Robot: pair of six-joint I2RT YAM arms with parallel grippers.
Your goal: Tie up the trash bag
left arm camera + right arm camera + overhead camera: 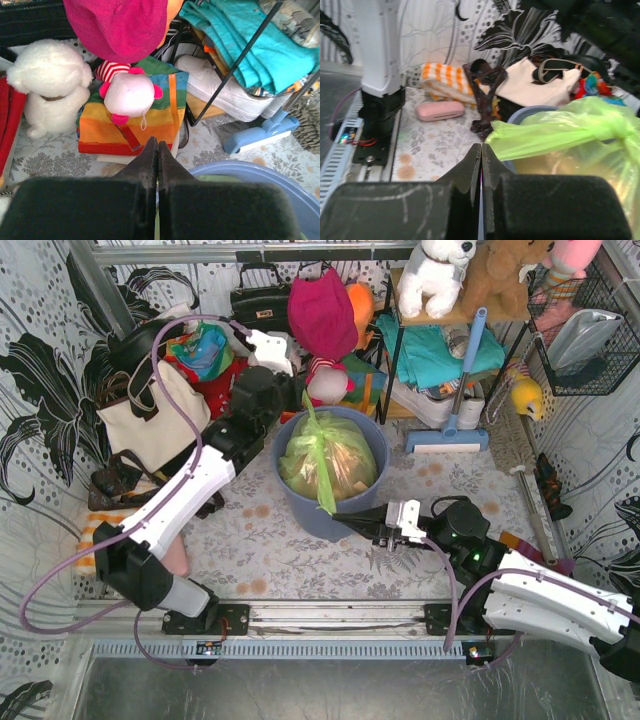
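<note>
Left gripper [158, 142] is closed tight on the end of the bag's far tail, above the far-left rim of the blue bin [372, 436]. Inside the bin sits the trash bag [335, 462], top gathered. Right gripper [481, 148] is closed on the tip of the bag's near tail.

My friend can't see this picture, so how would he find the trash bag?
In the middle of the table stands a round blue-grey bin. The trash bag sits inside it, with a twisted tail poking up. It is the only thin, see-through light-green thing there, with tan crumpled scraps showing through; the cream tote bag to the left is not see-through.
</note>
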